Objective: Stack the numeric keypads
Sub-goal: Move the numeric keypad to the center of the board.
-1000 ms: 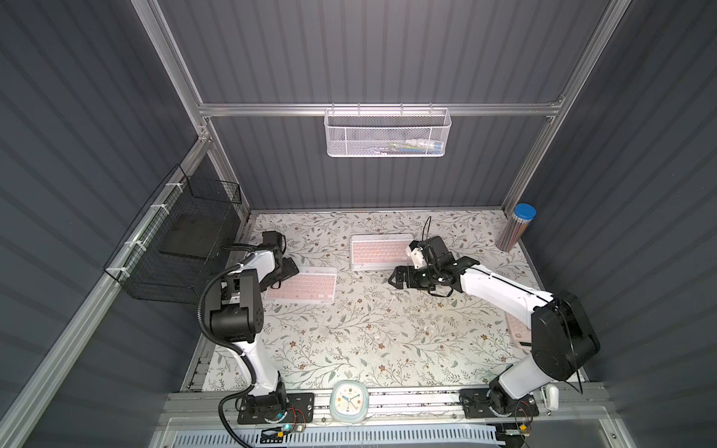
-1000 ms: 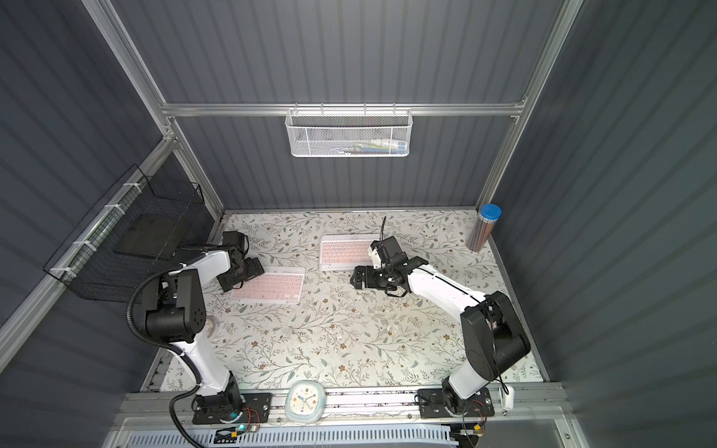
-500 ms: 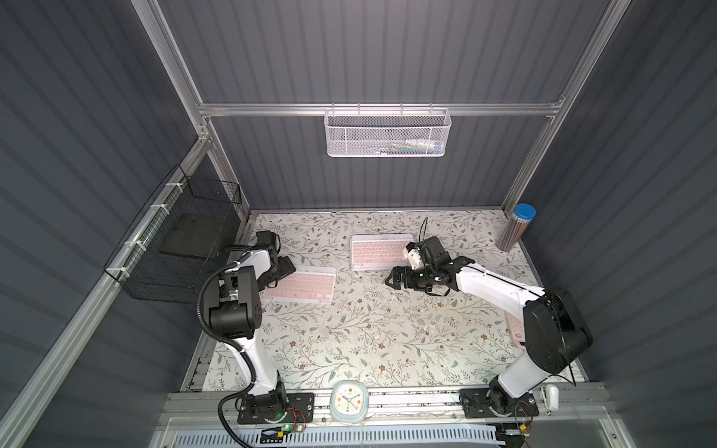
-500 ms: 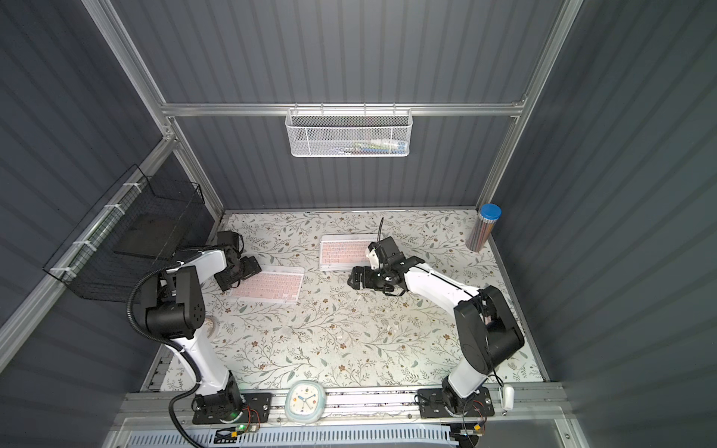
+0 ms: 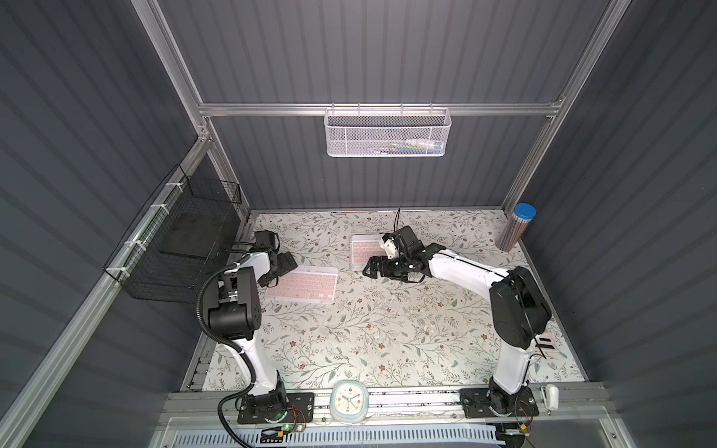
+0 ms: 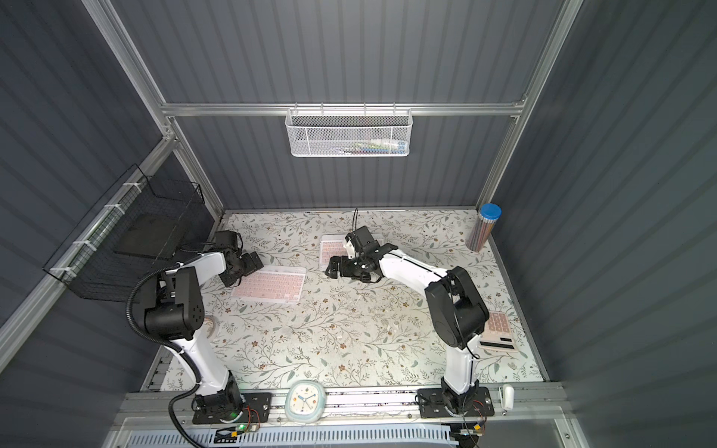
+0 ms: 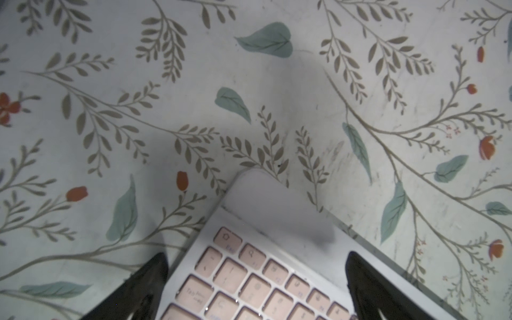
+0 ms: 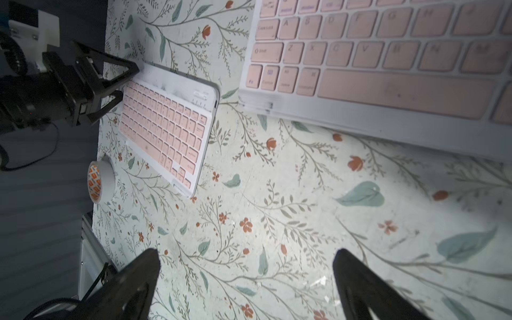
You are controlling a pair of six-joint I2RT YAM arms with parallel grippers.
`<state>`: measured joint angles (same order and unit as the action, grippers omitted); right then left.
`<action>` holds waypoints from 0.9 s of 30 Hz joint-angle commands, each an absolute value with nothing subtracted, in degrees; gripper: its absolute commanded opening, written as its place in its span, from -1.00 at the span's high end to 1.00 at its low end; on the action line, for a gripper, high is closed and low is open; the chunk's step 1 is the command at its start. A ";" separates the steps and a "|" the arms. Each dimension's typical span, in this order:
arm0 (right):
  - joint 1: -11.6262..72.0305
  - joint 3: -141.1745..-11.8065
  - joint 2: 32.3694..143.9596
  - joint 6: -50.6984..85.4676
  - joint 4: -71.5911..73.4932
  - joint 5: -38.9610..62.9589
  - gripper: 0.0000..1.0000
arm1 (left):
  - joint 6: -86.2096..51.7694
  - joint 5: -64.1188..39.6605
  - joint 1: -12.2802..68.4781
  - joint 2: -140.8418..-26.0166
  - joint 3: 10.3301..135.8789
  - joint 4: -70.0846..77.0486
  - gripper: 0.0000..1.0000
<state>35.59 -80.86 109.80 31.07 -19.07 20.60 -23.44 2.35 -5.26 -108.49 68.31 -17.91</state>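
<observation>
While left gripper (image 7: 256,255) and right gripper (image 8: 247,253) are spread wide, empty, the loose keypad (image 5: 300,287) is seen on the table. It could be skidded off by a missed pinch at its thin corner

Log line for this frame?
left claw: open, straddling near pink keyboard corner | right claw: open, beside far pink keyboard | keyboards: apart

Robotics laboratory test cell. Indicators: aluminium profile frame (image 5: 380,109) enclosing grey ribbed wall panels (image 5: 388,50); left arm (image 5: 232,306) and right arm (image 5: 520,306) bolted to a front rail (image 5: 407,399); floral-covered tabletop (image 5: 368,341); white mesh basket (image 5: 388,135) and black wire basket (image 5: 182,248) hung on the frame
</observation>
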 commanded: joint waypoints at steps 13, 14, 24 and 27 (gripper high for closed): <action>35.51 -84.01 114.00 31.88 -21.97 22.27 -0.98 | -23.29 -6.28 1.52 -106.06 58.46 -20.48 -0.99; 35.52 -83.49 113.91 31.95 -21.96 22.28 -0.98 | -23.29 -5.99 2.03 -105.36 57.80 -20.60 -0.99; 35.55 -83.33 114.82 32.89 -21.97 21.92 -0.98 | -25.27 -7.18 5.58 -100.71 54.80 -20.83 -0.98; 35.52 -83.07 113.98 32.86 -24.17 20.07 -0.98 | -27.74 -8.52 7.71 -99.38 53.94 -20.74 -0.98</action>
